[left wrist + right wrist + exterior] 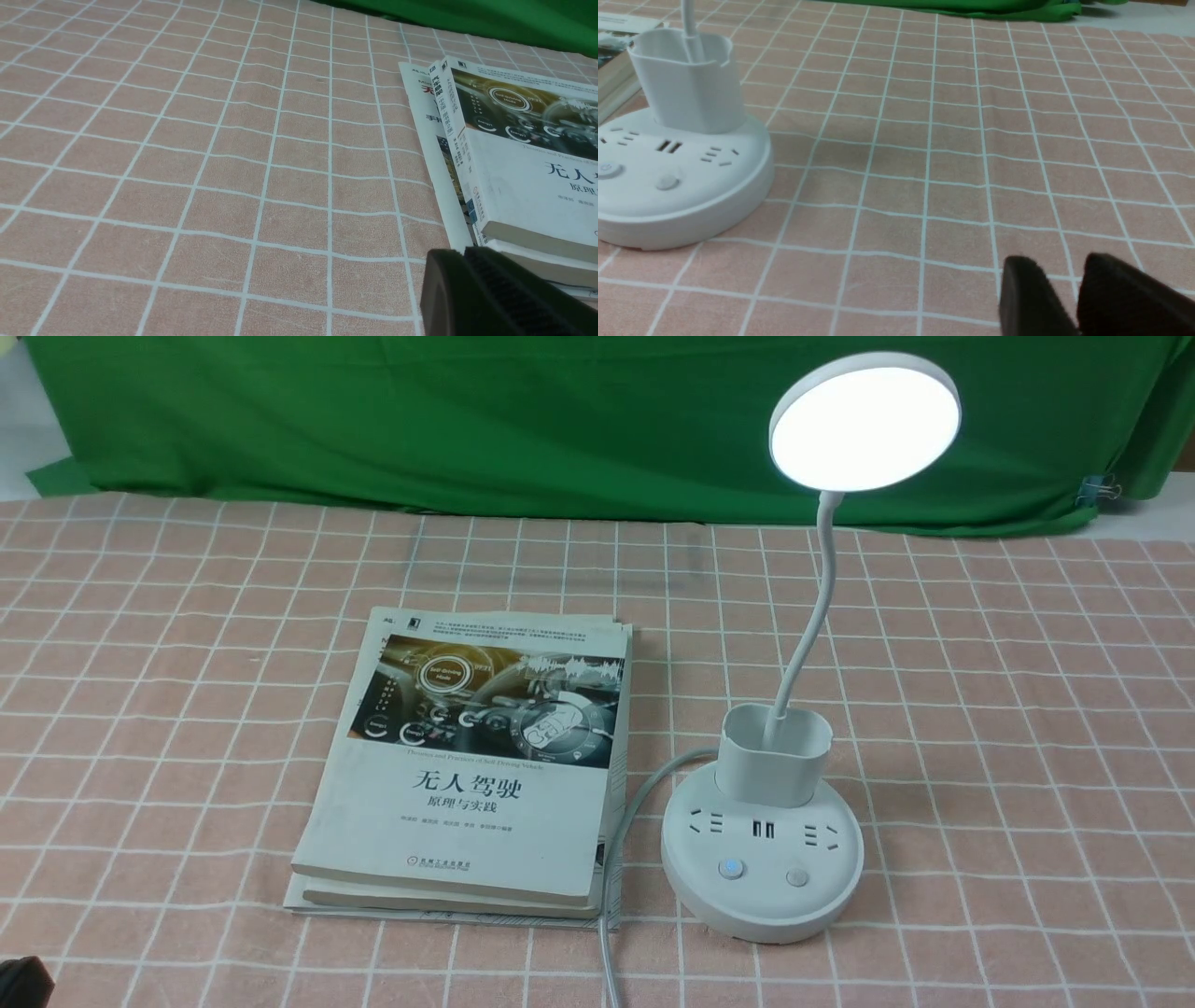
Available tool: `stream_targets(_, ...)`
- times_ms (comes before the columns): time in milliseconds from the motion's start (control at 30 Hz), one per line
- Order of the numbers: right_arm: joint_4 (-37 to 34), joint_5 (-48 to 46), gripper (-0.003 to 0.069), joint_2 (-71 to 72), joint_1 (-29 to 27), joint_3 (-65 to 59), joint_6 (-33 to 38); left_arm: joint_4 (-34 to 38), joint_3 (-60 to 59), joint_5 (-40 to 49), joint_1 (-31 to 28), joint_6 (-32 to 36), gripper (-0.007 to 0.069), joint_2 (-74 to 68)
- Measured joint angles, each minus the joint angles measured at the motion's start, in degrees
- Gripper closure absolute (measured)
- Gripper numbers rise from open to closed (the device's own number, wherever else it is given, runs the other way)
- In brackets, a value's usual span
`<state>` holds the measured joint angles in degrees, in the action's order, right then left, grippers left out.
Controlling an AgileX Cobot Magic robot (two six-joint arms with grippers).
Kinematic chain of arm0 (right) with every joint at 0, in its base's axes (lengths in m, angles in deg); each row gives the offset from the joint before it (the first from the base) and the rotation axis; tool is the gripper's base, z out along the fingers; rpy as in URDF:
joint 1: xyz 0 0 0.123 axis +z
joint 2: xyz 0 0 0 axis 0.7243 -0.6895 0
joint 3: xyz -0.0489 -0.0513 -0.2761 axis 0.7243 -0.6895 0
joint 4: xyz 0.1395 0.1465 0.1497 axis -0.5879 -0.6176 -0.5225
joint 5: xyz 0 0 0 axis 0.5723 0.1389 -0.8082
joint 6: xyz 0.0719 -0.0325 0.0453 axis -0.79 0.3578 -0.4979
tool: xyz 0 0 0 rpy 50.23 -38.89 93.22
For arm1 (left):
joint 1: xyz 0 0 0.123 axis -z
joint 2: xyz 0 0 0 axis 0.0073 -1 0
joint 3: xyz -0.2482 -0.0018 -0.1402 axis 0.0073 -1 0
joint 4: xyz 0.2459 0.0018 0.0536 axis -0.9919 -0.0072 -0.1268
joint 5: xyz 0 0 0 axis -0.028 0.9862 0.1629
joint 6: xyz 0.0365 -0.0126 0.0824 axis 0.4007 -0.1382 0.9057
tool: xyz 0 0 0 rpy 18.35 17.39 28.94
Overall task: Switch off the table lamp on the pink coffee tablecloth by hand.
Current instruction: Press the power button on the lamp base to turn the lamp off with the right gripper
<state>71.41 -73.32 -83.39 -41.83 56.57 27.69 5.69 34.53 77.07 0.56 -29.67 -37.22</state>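
Note:
The white table lamp [761, 873] stands on the pink coffee tablecloth [1027, 709], right of centre. Its round head [864, 420] glows. The round base carries a blue-lit button [731, 869] and a plain button [796, 876] in front of the cup holder [775, 756]. The right wrist view shows the lamp base [682, 186] off to one side, well apart from my right gripper [1062, 262], the hand. It is slightly open over bare cloth, with nothing between its fingers. My left gripper [464, 252] is shut and empty, raised over the cloth beside the books.
Three stacked books [467, 765] lie left of the lamp, also seen as books [514, 163] in the left wrist view. The lamp's grey cable [621, 831] runs between books and base toward the front edge. A green cloth [467, 420] hangs behind.

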Motion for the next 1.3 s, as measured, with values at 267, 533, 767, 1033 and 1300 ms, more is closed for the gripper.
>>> stream_targets(267, 0.0, 0.1, 0.0421, 0.0, 0.0, 0.0, 0.0, 0.0, 0.0, 0.0, 0.0, 0.0, 0.0618, 0.0)
stream_targets(533, -6.3, 9.4, 0.0421, 0.0, 0.0, 0.0, -15.4, 0.0, 0.0, 0.0, 0.0, 0.0, 0.0618, 0.0)
stream_targets(767, -8.3, 21.4, 0.0421, 0.0, 0.0, 0.0, -24.7, 0.0, 0.0, 0.0, 0.0, 0.0, 0.0618, 0.0)
stream_targets(1033, -8.4, 23.8, 0.0421, 0.0, 0.0, 0.0, -25.8, 0.0, 0.0, 0.0, 0.0, 0.0, 0.0618, 0.0)
stream_targets(1300, -8.5, 10.3, 0.0583, -4.4, 3.4, 6.2, -24.0, 0.0, 0.0, 0.0, 0.0, 0.0, 0.0618, 0.0)
